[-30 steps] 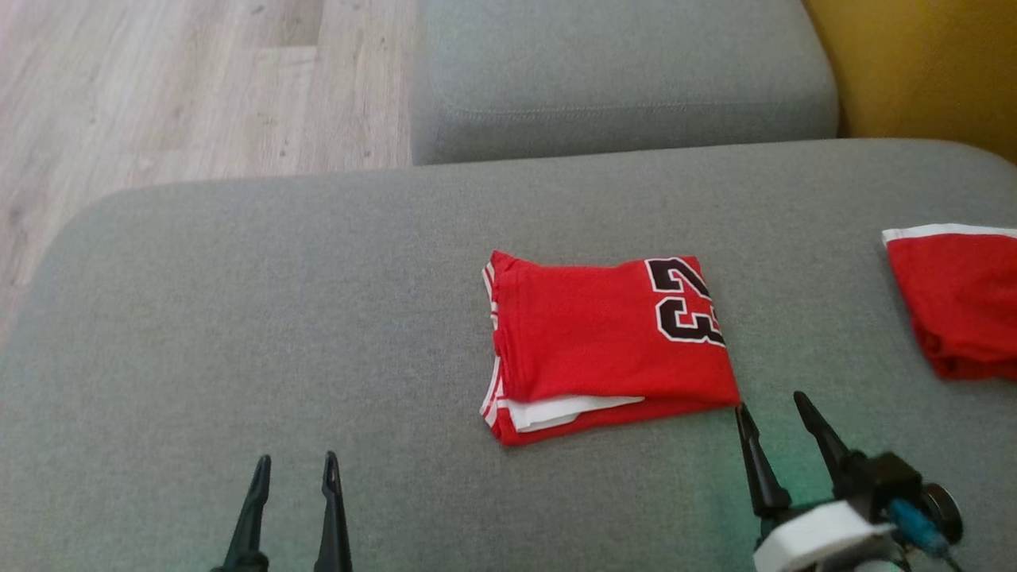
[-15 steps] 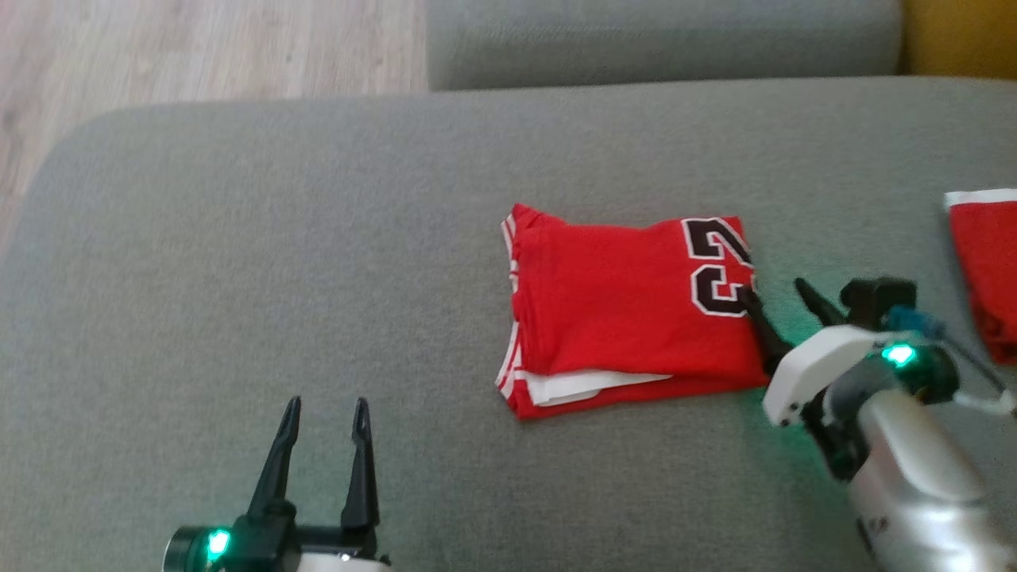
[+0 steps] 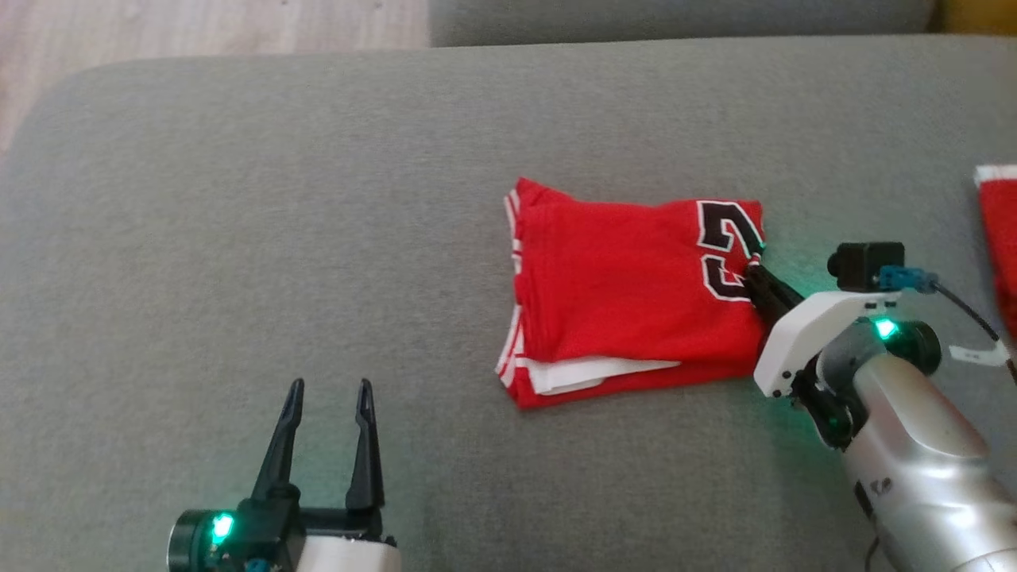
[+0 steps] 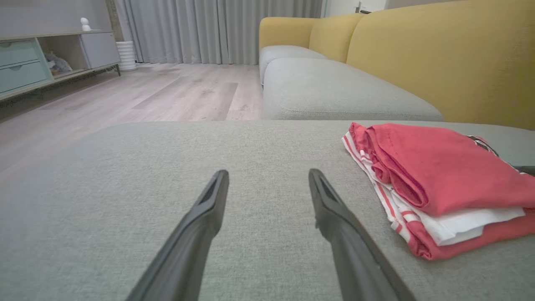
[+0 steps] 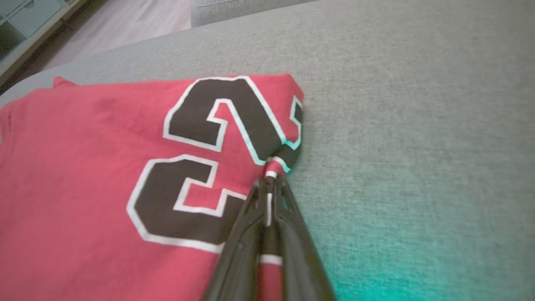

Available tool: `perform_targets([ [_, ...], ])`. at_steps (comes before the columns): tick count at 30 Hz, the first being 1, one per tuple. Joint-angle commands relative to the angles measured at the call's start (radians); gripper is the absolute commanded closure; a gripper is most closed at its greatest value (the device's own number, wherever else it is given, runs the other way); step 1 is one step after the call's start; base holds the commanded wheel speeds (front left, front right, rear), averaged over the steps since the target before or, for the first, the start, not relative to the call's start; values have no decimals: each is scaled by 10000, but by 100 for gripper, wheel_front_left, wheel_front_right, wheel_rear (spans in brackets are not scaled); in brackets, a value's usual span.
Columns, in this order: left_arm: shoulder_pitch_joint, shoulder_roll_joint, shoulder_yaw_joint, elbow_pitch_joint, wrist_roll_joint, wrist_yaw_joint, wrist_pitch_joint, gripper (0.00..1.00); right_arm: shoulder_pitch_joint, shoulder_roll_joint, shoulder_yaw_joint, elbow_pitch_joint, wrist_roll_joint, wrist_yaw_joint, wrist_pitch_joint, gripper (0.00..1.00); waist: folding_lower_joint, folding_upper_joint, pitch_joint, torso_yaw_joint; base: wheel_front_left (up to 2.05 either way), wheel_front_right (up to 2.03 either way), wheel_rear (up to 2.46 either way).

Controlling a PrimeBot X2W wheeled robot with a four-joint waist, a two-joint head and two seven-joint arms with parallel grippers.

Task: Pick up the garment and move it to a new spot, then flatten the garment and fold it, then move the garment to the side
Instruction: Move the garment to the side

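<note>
The garment [image 3: 628, 294] is a red jersey with black, white-edged numerals, folded into a rectangle on the grey cushion [image 3: 318, 199]. White layers poke out at its near edge [image 4: 459, 221]. My right gripper [image 3: 755, 266] is shut on the garment's right edge beside the numerals, with cloth pinched between the fingers [image 5: 269, 175]. My left gripper [image 3: 326, 397] stands open low at the left, well clear of the garment [image 4: 439, 175], with nothing between its fingers [image 4: 209, 205].
A second red cloth [image 3: 999, 230] with a white hem lies at the right edge of the cushion. Another grey cushion [image 4: 334, 88] and a yellow sofa back [image 4: 439, 54] lie beyond. Wooden floor [image 4: 167, 88] is to the left.
My right gripper has come forward to the garment's right edge and closed on it. The head camera tilted down, shifting the picture. The left gripper stays open.
</note>
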Motion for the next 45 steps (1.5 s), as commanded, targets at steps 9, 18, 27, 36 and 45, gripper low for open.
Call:
perform_targets([
  [9,-903,-34,464,-414,178,-13,-65,0,-1137,-1662,1133,-1262,559,-7,65,100,0,0,833,-1507,0,0,0],
  [18,-1810,-34,684,-361,602,-291,-65,0,-2147,-4656,1182,-2523,507,-7,813,100,0,0,2082,-2270,0,0,0],
  [27,-2363,-34,599,-361,696,-375,-65,0,-2146,-6879,317,-3230,518,-7,1508,100,0,0,2804,-2228,0,0,0],
  [36,-2645,-34,686,-472,503,-30,-65,0,-1698,-7368,-775,-3764,8,-7,2207,0,0,0,2732,-2030,0,0,0],
  [45,-1969,-34,718,-135,-558,-543,-65,0,-359,-5184,-1169,-4590,-1169,-7,1932,0,0,0,1376,-1724,0,0,0],
])
